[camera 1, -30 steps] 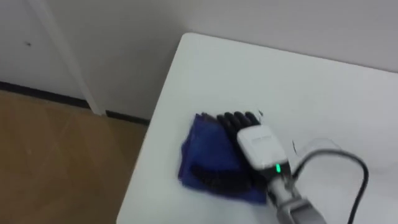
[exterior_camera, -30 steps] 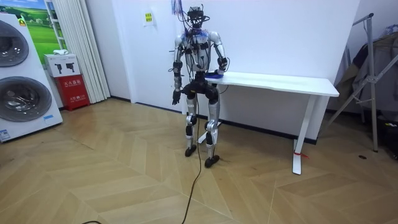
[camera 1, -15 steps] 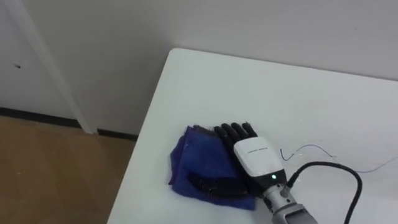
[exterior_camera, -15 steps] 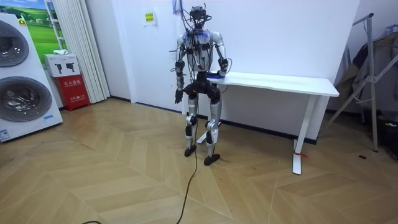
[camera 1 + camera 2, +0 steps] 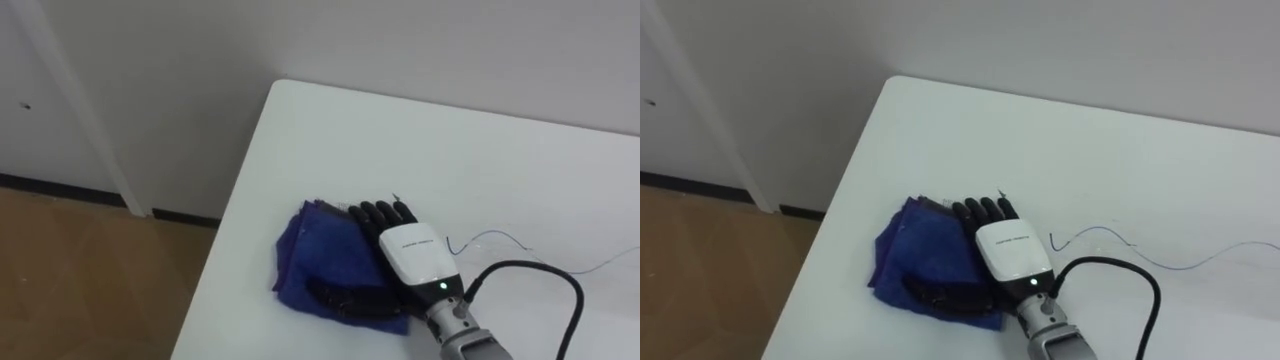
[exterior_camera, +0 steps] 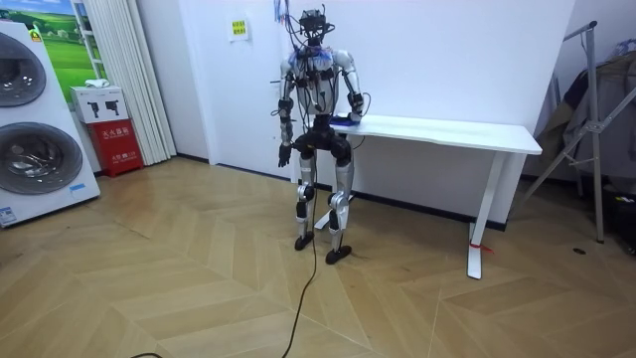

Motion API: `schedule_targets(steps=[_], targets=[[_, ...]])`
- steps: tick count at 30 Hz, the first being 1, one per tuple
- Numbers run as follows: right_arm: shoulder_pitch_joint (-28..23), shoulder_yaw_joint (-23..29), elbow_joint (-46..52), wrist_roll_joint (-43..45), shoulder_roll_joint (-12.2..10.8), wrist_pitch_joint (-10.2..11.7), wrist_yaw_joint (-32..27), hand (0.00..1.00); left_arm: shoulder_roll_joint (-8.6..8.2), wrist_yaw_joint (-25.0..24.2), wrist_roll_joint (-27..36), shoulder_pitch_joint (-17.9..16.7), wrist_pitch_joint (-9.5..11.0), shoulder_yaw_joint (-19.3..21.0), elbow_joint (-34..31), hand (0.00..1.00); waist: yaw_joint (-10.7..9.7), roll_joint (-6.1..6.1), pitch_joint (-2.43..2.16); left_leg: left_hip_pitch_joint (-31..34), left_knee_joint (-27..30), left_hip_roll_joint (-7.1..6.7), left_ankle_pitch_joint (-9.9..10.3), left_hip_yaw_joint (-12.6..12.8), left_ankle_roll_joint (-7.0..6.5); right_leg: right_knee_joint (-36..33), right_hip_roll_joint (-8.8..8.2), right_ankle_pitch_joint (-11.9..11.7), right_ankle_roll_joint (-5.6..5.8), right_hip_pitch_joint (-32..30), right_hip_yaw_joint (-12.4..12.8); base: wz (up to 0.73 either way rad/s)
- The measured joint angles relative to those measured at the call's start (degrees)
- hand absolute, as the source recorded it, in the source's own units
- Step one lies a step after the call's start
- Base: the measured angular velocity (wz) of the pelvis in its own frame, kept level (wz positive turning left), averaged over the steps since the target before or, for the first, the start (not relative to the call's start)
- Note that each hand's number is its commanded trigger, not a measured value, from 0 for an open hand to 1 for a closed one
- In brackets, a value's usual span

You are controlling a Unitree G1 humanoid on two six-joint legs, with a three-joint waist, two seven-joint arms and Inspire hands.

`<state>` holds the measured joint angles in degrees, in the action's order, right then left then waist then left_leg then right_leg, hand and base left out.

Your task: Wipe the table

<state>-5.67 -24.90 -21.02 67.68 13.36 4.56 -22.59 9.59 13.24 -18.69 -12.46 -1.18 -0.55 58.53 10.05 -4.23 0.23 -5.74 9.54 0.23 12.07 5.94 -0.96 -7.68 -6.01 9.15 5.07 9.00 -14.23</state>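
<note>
— Bench [image 5: 520, 170] first: does anything differ from the earlier frames?
— Hardly. Against a second ago the whole eye view has slid a little, and that is the camera's own shift. Against half a second ago almost nothing has changed. In the room view the robot stands at the same end of the bench as before, on the room view's left, facing the wall.

— And the cloth [image 5: 325, 255]?
— It lies where it lay, near the bench's left edge and a little in from the far left corner. The right hand [image 5: 412, 252] rests on it as it did before.

— How does the cloth look?
— It is deep blue, folded into a rough thick pad. Its layered edges show along the left and far sides. It is somewhat rumpled and lies flat on the white top.

— What are the fingers doing?
— The fingers [image 5: 385, 211] lie straight and close together, with their tips at the cloth's far edge. The thumb stretches out apart from them along the cloth's near side. Nothing is pinched; the hand lies flat on the cloth.

— Now the count, biggest down?
— There is one bench and two washing machines [image 6: 38, 159], stacked at the room view's left. There is one cloth, with one hand on it. The left hand [image 6: 283, 155] hangs by the robot's hip in the room view. One thin thread [image 5: 492, 237] lies on the bench just to the right of the right hand.
</note>
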Motion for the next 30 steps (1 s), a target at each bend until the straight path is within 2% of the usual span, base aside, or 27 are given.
schedule_targets(steps=[4,8,15,24,30], targets=[[-0.05,0.04,0.01,0.09,0.02,0.96,-0.51,0.00,-0.07,0.05,-0.13,0.01,0.10,0.12,-0.14,0.00,-0.33,0.33,-0.02,-0.21,0.00,0.01,0.00,0.02,0.00,0.04,0.01,0.00,0.00,-0.01,0.08,0.00],[-0.05,0.45,0.01,0.12,0.19,1.95,-1.79,0.00,-0.22,0.12,-0.18,0.06,0.48,0.28,-0.13,0.00,-0.31,0.68,0.16,-0.35,-0.11,0.02,0.00,0.04,0.00,0.03,0.02,0.00,0.00,-0.14,0.12,0.00],[-0.05,1.58,1.47,0.05,0.40,4.15,-3.34,0.00,-0.22,0.39,0.03,0.10,1.58,-0.38,1.83,0.00,-0.68,0.57,0.03,0.12,-0.14,0.06,0.00,-0.03,0.00,0.00,0.07,0.00,0.00,-0.77,0.15,0.00],[-0.04,1.55,1.94,0.02,0.40,5.87,-4.68,0.00,-0.18,0.28,0.66,0.37,2.75,-0.62,1.89,0.00,-0.80,0.26,-0.18,0.15,-0.13,0.04,0.00,-0.12,0.00,0.00,0.06,0.00,0.00,-0.78,0.18,0.00],[-0.26,0.53,1.93,-0.08,0.20,5.87,-4.62,0.00,-0.13,0.17,0.66,0.89,3.24,-1.42,1.71,0.00,-0.79,0.40,-0.11,0.15,-0.15,0.07,0.00,-0.10,0.00,0.01,0.06,0.00,0.00,-0.85,0.15,0.00]])
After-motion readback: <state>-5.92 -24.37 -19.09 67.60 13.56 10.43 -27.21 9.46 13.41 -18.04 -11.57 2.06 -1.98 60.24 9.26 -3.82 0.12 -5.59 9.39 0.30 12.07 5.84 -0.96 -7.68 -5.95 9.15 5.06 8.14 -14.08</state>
